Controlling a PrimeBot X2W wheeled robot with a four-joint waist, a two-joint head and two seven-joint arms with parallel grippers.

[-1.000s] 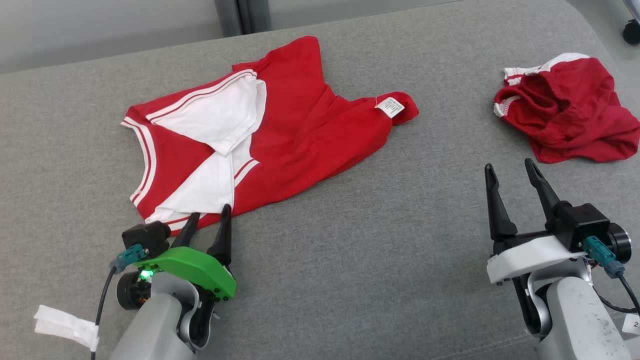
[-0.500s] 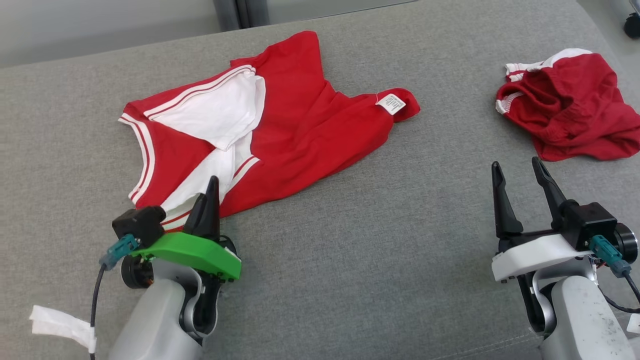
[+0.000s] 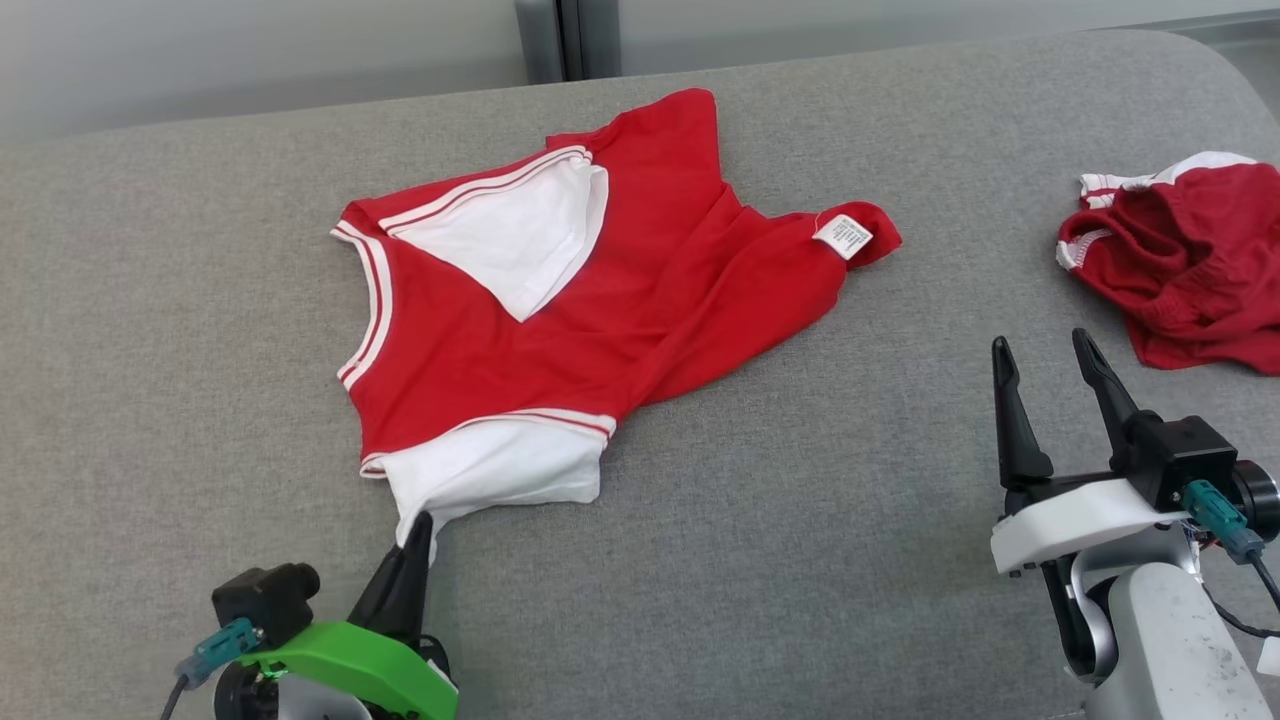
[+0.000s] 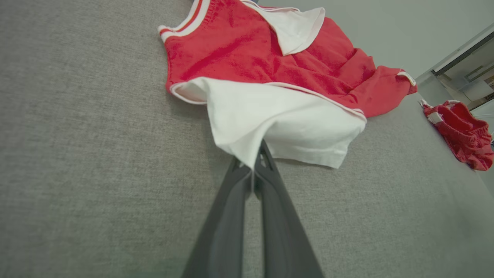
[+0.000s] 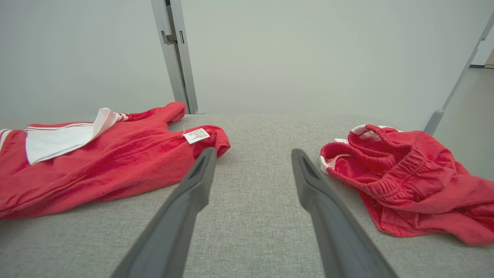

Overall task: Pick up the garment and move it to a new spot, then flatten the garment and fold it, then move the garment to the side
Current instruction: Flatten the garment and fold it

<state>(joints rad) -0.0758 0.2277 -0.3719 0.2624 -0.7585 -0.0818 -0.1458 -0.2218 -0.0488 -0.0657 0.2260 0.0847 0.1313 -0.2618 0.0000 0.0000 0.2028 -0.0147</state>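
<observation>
Lighting even, diffuse and bright across my views, coming from above. Shadows soft and thin, noted under the white edge of the garment (image 4: 247,58). My left gripper (image 4: 257,162) goes out of focus near the lens. Wrist views bow at their edges.

We see a crumpled red cloth (image 3: 1190,270) with red-and-white ribbed trim lying at the far right of the grey fabric-covered table (image 3: 800,500), and behind it a pale wall (image 3: 250,50) with a grey upright post (image 3: 565,40).
</observation>
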